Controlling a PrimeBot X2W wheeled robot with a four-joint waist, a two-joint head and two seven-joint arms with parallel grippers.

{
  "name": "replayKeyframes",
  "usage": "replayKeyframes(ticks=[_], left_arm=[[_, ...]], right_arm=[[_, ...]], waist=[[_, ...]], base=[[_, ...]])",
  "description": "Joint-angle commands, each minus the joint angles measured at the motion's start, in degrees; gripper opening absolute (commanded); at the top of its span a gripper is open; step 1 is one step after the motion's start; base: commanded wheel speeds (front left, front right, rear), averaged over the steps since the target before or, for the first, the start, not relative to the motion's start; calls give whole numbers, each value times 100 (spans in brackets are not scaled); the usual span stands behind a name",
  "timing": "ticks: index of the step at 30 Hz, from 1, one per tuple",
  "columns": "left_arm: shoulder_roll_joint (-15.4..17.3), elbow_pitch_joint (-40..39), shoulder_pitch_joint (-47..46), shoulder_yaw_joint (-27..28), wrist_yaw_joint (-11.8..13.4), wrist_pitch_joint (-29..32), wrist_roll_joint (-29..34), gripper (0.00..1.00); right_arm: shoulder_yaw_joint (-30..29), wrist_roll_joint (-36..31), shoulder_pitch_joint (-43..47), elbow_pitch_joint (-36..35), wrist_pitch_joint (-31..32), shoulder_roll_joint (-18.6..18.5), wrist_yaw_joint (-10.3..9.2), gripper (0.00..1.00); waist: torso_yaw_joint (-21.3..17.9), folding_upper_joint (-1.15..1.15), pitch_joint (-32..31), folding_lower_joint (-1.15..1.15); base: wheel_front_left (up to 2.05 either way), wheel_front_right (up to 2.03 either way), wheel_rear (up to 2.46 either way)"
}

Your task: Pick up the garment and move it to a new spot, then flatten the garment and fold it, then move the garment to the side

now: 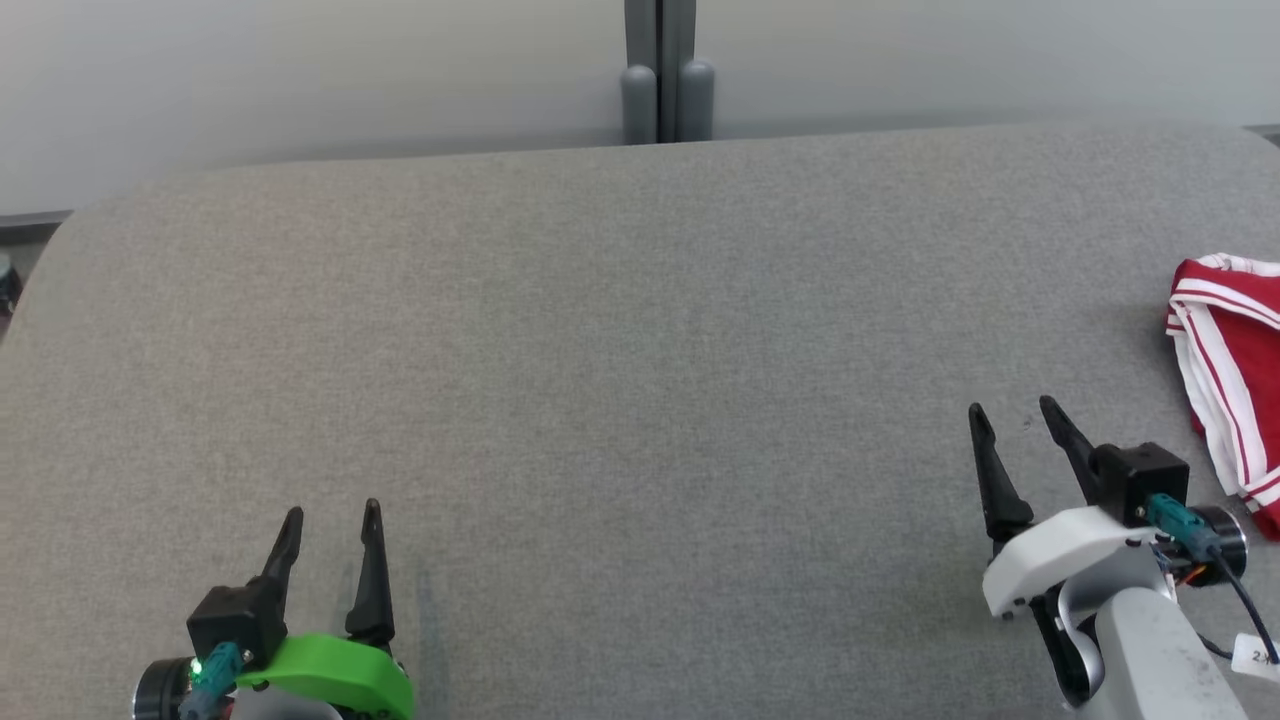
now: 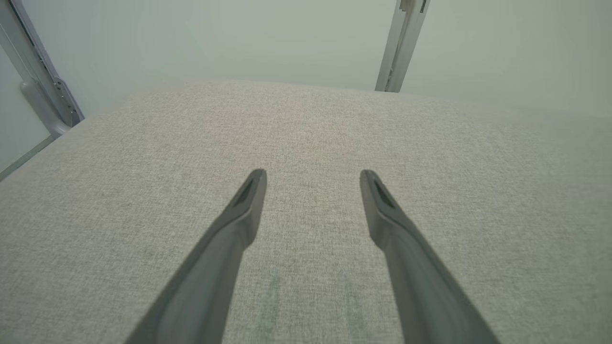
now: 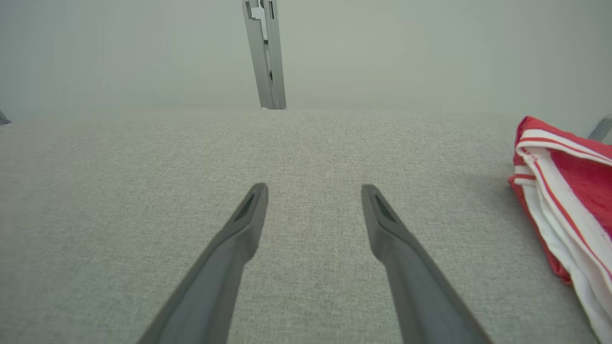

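My left tool and right tool are spread, empty. The right one, near the red garment, should leave it alone.

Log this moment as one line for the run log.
left gripper: open, empty | right gripper: open, empty | red-and-white garment: on gray fabric surface, at right, apart from both grippers

One garment, two pincers, one grey table.
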Motion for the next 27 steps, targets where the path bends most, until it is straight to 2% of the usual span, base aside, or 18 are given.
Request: replayKeyframes(ticks=[1, 17, 18, 22, 27], left_arm=[[12, -19, 118, -22, -12, 4, -129, 100], [10, -159, 672, -92, -14, 4, -425, 100], [-7, -114, 614, -110, 1, 0, -401, 0], [-35, 92, 629, -146, 1, 2, -402, 0], [-34, 63, 557, -83, 1, 152, -915, 0]], right_arm=[[20, 46, 158, -46, -22, -22, -13, 100], [203, 348, 932, -168, -22, -22, -13, 100], [208, 324, 880, -126, 2, 4, 0, 0], [217, 327, 1012, 66, 14, 57, 0, 0], [131, 870, 953, 53, 214, 55, 0, 0]], waist=[[95, 0, -175, 0], [-2, 0, -604, 0], [0, 0, -601, 0], [1, 0, -603, 0], [1, 0, -601, 0]], base=[[0, 0, 0], [0, 0, 0], [0, 0, 0], [0, 0, 0], [0, 0, 0]])
